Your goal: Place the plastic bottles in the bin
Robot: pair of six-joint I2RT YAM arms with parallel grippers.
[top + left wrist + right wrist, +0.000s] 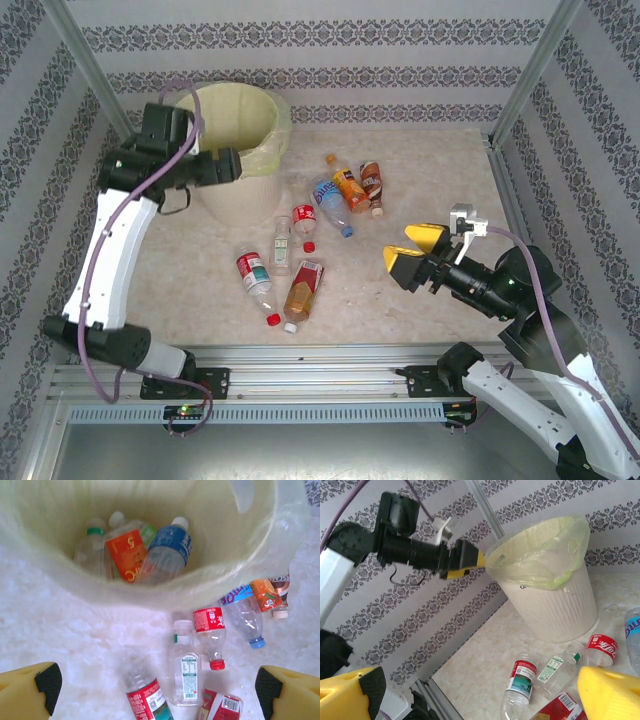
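Note:
The bin [250, 120] stands at the back left, and its yellow-green bag [60, 580] holds several bottles, among them an orange-labelled one [126, 555] and a blue-labelled one [170, 547]. My left gripper [222, 166] hovers over the bin's near rim, open and empty [156, 686]. On the table lie a red-labelled bottle [252, 272], a clear green-labelled one [282, 245], a small red one [304, 219], a brown-red one [303, 285], then blue [330, 200], orange [350, 188] and brown [372, 185] ones. My right gripper [410, 251] is open to the right of them, holding nothing [480, 690].
Patterned walls and metal posts [90, 70] close the table in on three sides. A rail [320, 355] runs along the near edge. In the right wrist view the left arm [410, 550] reaches above the bin's rim [540, 535].

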